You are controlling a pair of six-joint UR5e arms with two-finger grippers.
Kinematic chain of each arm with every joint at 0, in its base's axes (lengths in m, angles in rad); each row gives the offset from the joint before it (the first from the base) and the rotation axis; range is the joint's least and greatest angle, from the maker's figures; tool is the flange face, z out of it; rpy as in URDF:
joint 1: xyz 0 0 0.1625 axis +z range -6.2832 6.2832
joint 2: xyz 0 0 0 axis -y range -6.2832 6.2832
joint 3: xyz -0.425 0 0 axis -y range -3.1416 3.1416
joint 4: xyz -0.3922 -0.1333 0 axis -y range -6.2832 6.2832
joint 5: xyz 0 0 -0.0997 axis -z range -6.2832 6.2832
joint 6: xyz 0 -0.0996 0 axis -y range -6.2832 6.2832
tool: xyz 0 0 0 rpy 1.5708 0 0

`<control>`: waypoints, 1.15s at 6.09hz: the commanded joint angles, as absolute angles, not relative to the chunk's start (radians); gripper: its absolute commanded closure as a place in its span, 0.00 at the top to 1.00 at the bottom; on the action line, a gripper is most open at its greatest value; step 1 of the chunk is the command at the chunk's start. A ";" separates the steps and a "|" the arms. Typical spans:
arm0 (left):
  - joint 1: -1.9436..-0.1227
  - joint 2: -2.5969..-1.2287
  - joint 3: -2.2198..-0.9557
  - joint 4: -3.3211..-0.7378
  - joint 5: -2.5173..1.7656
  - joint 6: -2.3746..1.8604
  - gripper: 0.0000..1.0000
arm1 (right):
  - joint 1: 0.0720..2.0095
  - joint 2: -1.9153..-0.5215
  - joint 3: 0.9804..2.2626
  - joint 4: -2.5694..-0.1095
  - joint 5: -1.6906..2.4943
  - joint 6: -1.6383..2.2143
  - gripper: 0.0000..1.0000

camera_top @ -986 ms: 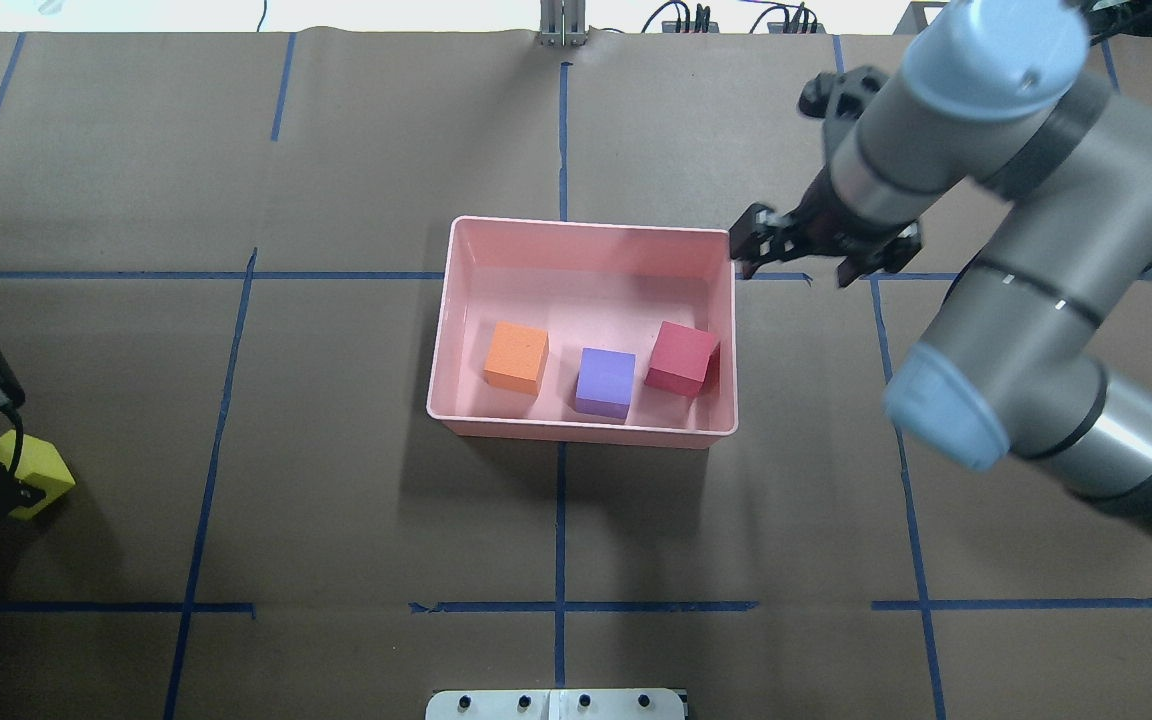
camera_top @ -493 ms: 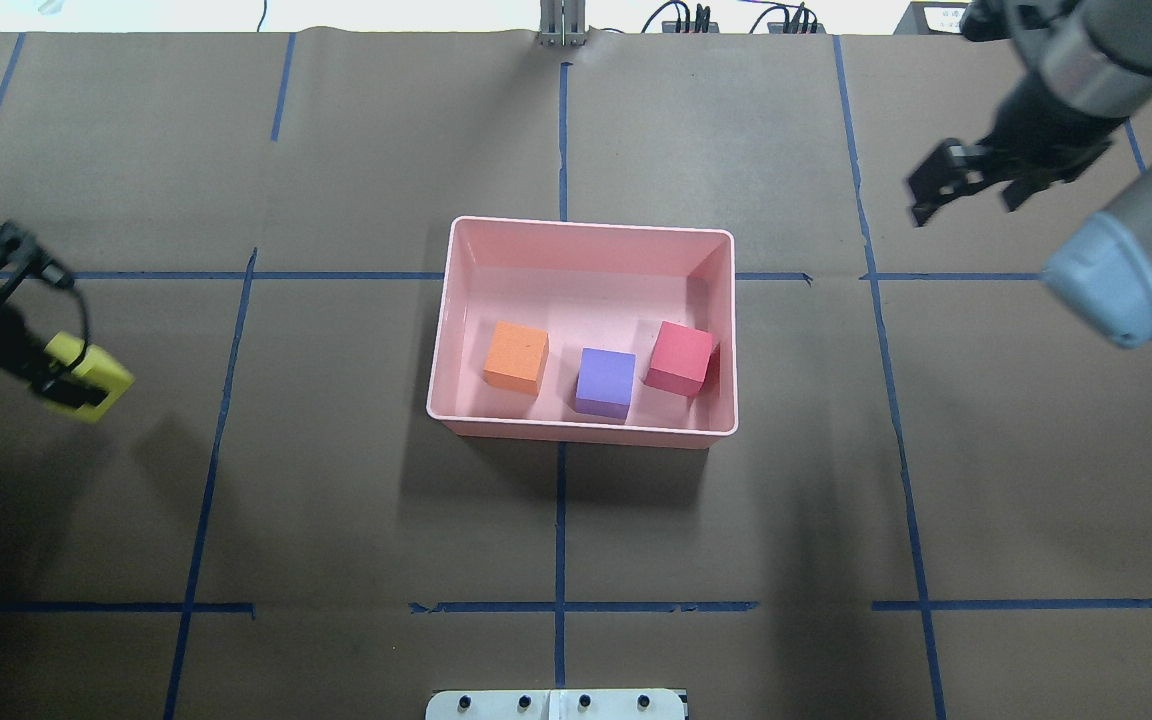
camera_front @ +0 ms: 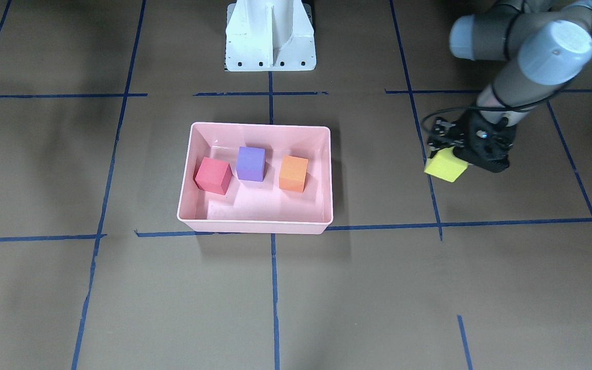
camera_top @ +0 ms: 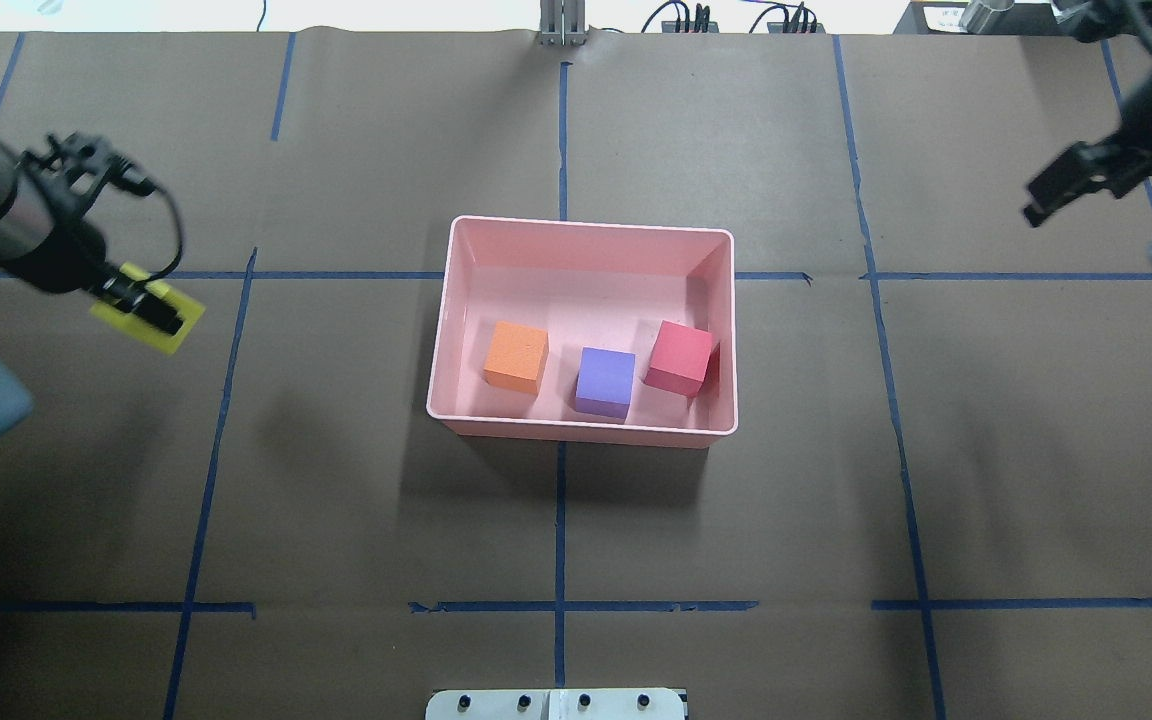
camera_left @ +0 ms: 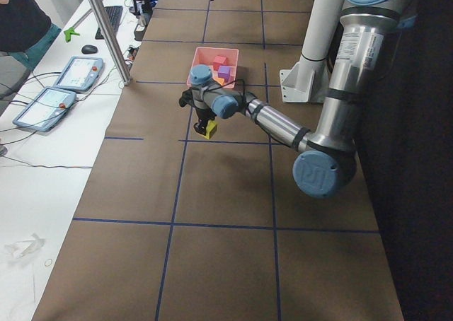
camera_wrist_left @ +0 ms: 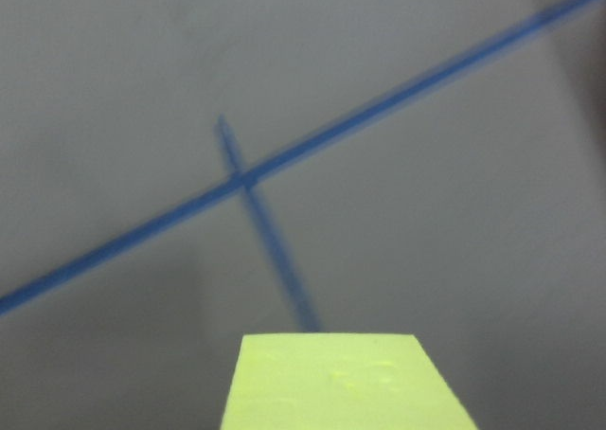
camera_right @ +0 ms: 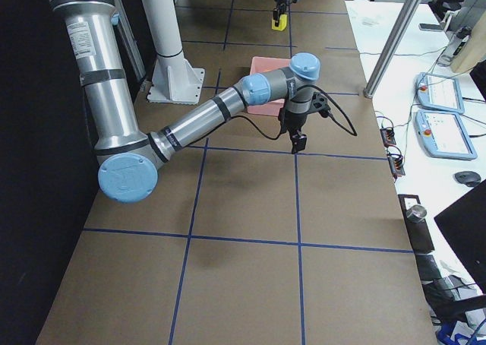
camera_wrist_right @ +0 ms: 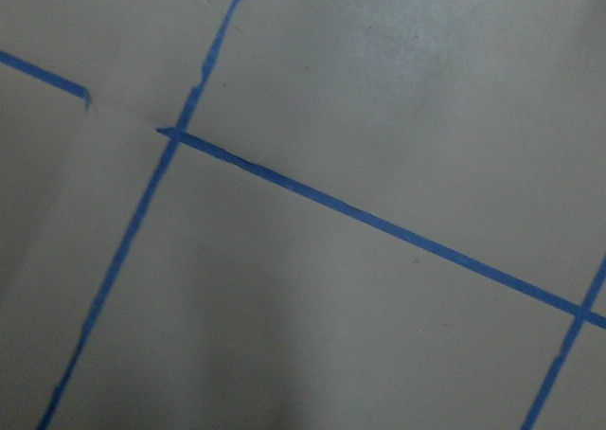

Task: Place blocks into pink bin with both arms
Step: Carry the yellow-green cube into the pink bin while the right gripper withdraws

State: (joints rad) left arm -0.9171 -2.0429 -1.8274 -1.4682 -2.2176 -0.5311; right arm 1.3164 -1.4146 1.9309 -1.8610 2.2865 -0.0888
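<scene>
The pink bin point(camera_top: 586, 226) stands mid-table, also in the front view point(camera_front: 260, 125). In it lie the orange block point(camera_top: 516, 357), the purple block point(camera_top: 605, 381) and the red block point(camera_top: 681, 358), which leans at the right wall. My left gripper point(camera_top: 144, 308) is shut on the yellow-green block point(camera_top: 174, 327) and holds it above the table, well left of the bin. The block also shows in the front view point(camera_front: 446, 165) and the left wrist view point(camera_wrist_left: 341, 383). My right gripper point(camera_top: 1081, 190) is open and empty, far right of the bin and off to its far side.
The white pedestal base point(camera_front: 270, 38) stands at the robot's side of the table. Blue tape lines point(camera_top: 561, 530) grid the brown table cover. A metal post point(camera_left: 106, 31) and tablets point(camera_left: 64, 88) are beyond the table's far edge.
My left gripper has lifted the yellow-green block and carried it away from the robot and toward the bin. My right arm has swung away from the bin's right rim to the far right.
</scene>
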 commanded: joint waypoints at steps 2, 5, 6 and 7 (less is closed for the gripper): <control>-0.737 -2.500 -1.537 -1.362 -2.085 -0.918 0.55 | 1.488 -1.577 1.892 -1.858 2.289 -0.435 1.00; -0.655 -2.614 -1.364 -1.465 -1.988 -1.042 1.00 | 1.549 -1.660 1.888 -1.856 2.324 -0.489 1.00; -0.667 -2.606 -1.383 -1.457 -1.996 -1.026 1.00 | 1.548 -1.661 1.887 -1.856 2.322 -0.456 1.00; -0.689 -2.539 -1.443 -1.453 -1.999 -0.999 1.00 | 1.548 -1.660 1.885 -1.856 2.321 -0.434 0.99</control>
State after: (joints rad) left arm -0.6718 -2.5859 -1.3995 -1.4565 -1.9956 -1.0203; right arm 1.5472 -1.6589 1.8867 -1.8561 2.3219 -0.4571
